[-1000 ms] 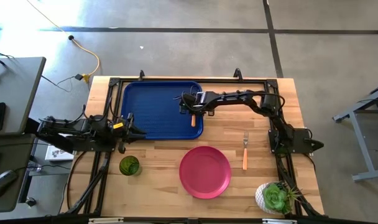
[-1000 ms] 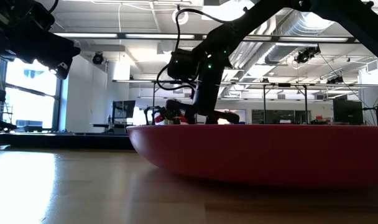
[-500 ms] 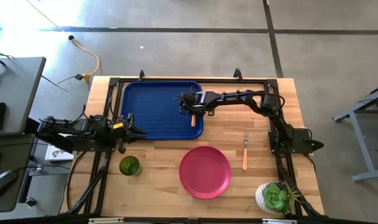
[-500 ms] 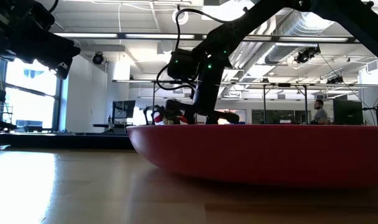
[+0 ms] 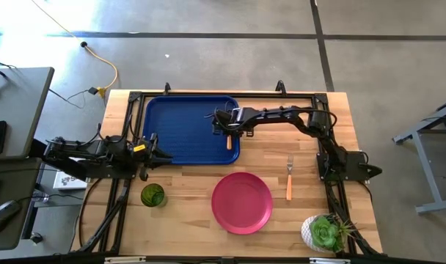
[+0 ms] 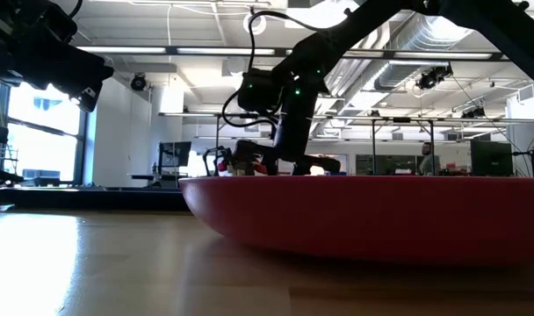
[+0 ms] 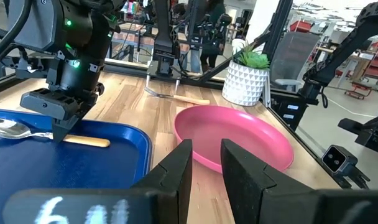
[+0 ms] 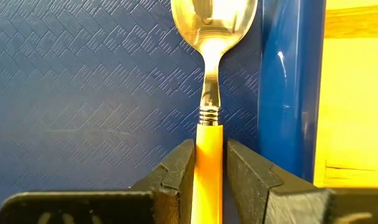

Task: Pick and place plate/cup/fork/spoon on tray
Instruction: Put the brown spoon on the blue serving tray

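Note:
The spoon (image 8: 214,18), silver bowl and orange handle, lies on the floor of the dark blue tray (image 5: 180,125) near its right rim. My right gripper (image 8: 209,168) stands over it, shut on the handle; it also shows in the high view (image 5: 227,132). My left gripper (image 5: 166,155) waits open and empty by the tray's near left corner. The pink-red plate (image 5: 242,202) lies flat on the table near the front. The green cup (image 5: 152,195) stands to its left. The fork (image 5: 288,178) lies to the plate's right. My right gripper pinches the spoon's orange handle (image 8: 209,146) between its two fingers, a little behind the metal neck. The fingers come from above, pointing down, and lie across the handle. The spoon lies flat on the tray floor (image 7: 27,130), bowl toward the table's far edge.
A green succulent in a white pot (image 5: 324,233) stands at the near right corner. Black frame rails (image 5: 327,158) run along the table's edges. Bare wood lies between the tray and the plate.

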